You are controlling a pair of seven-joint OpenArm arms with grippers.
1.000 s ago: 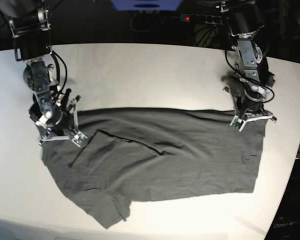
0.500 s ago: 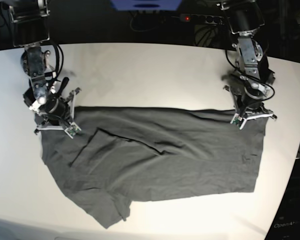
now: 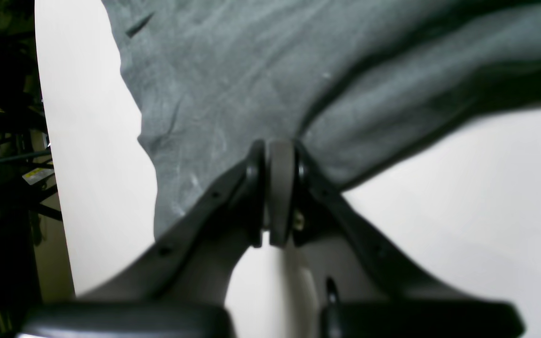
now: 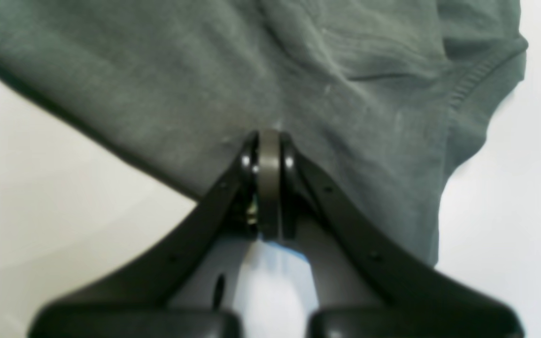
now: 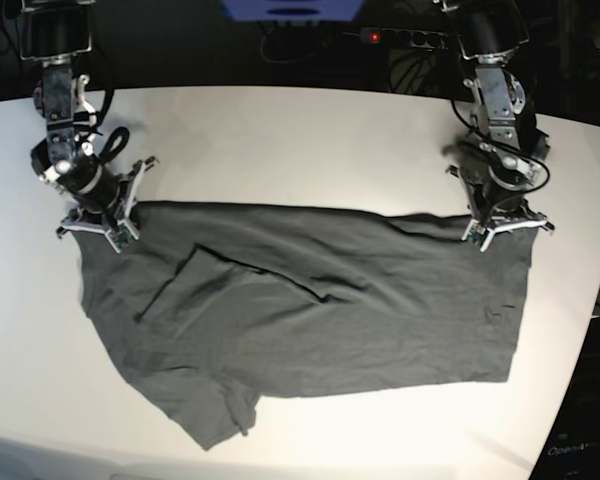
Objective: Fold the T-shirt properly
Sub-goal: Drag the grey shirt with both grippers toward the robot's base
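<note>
Charcoal-grey cloth covers most of the white table (image 5: pixel 280 130): the T-shirt (image 5: pixel 330 310) lies spread out flat and wrinkled, its long far edge running between the two arms. A folded-over flap shows as a raised crease line across its middle, and a sleeve sticks out toward the near left corner in the base view.

At the far right corner of the garment in the base view, the left hand (image 5: pixel 502 228) is clamped shut on the T-shirt. The left wrist view shows the hand (image 3: pixel 274 155) with its pads pressed together and the cloth (image 3: pixel 261 80) bunching out from between them, the fabric pulled into folds that fan away from the grip.

At the far left corner in the base view, the right hand (image 5: pixel 93 222) is likewise closed on the T-shirt. In the right wrist view the hand (image 4: pixel 269 141) has its pads together at the garment's edge, pinching the cloth (image 4: pixel 195 75), and a stitched hem curves round at the upper right of that view.

Behind the table a power strip (image 5: pixel 400 38) with a red light lies in the dark.
</note>
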